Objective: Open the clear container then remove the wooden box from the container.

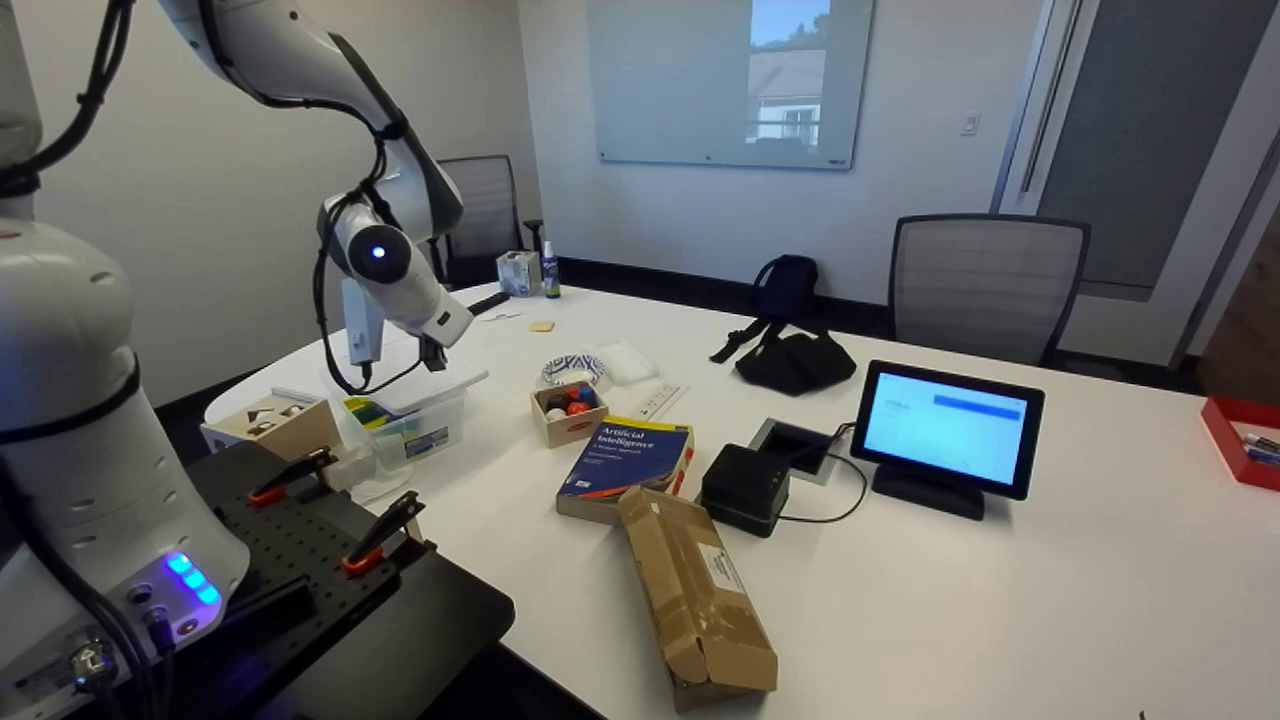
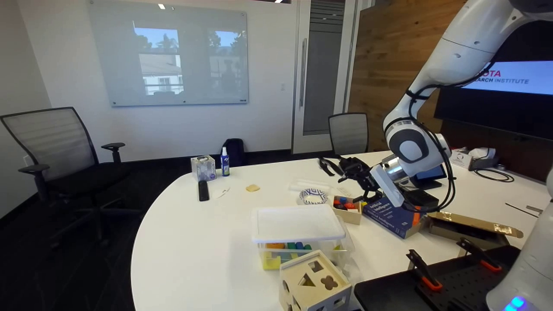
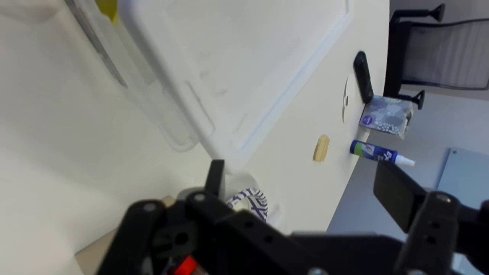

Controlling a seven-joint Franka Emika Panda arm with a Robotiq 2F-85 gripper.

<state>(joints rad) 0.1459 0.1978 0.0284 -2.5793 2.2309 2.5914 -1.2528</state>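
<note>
In an exterior view, the clear tub (image 2: 285,250) under its white lid (image 2: 298,223) sits below and left of the gripper (image 2: 342,185), whose 2 empty fingers (image 3: 398,194) look wide apart in the wrist view, so it should reach down-left.

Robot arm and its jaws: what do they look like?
The arm is white and smooth, with a round dark cap, black cables running along it and a silver ring near the end. The jaws are black, chunky and jointed.
</note>
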